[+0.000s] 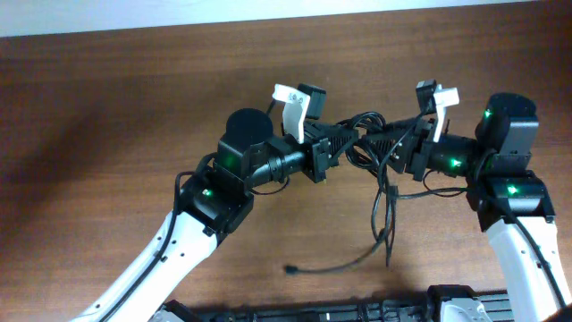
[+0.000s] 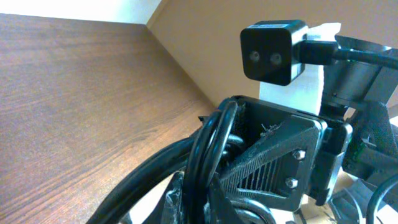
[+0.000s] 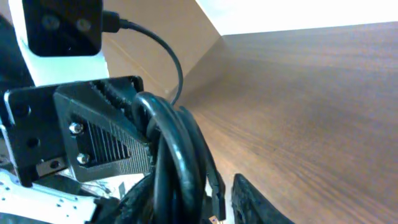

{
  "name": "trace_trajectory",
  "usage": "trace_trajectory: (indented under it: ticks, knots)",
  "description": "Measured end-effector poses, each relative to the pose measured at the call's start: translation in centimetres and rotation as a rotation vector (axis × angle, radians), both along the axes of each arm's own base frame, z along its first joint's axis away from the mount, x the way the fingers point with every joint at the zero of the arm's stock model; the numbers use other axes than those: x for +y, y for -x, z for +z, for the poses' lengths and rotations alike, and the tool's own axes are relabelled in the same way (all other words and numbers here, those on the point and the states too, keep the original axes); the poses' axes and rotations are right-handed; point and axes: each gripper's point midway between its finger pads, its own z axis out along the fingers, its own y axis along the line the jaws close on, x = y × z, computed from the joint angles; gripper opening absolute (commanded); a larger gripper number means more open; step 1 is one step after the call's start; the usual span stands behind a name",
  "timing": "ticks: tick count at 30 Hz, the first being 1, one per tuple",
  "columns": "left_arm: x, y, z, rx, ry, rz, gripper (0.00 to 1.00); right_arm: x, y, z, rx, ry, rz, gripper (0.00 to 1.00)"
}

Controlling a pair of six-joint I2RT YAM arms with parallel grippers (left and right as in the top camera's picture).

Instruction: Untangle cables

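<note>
Left gripper (image 1: pixel 344 143) jaws pinched narrow on the cables (image 1: pixel 384 192) above tabletop (image 1: pixel 134 107). Right gripper (image 1: pixel 398 148) faces it at the bundle, jaws unclear.

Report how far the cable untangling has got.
Done: little. Only a few cable ends hang free in the air.
In hand: the left tool is shut on the cables, bunched between the two arms. Whether the right tool grips them is unclear.
Left: the bunch looks knotted, so nearly all the separating remains.
</note>
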Motion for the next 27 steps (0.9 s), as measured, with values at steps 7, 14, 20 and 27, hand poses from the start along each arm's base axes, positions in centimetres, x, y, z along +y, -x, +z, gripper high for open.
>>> trace_trajectory:
  ticks: [7, 14, 20, 27]
  knots:
    - [1.7, -1.3, -2.7, 0.06, -0.095, 0.082, 0.0, -0.3, -0.3, -0.3, -0.007, 0.016, -0.015, 0.46]
    - [4.0, -2.9, -3.7, 0.01, -0.162, 0.105, 0.0, -1.1, -0.6, -0.3, -0.008, 0.016, -0.041, 0.3]
    - [3.1, -2.5, -1.9, -0.079, -0.114, 0.043, 0.0, -1.1, -0.5, -0.5, 0.005, 0.015, -0.04, 0.41]
    - [2.2, -1.8, -1.0, -0.118, -0.086, 0.007, 0.0, -0.9, -0.4, -0.7, 0.017, 0.015, -0.036, 0.45]
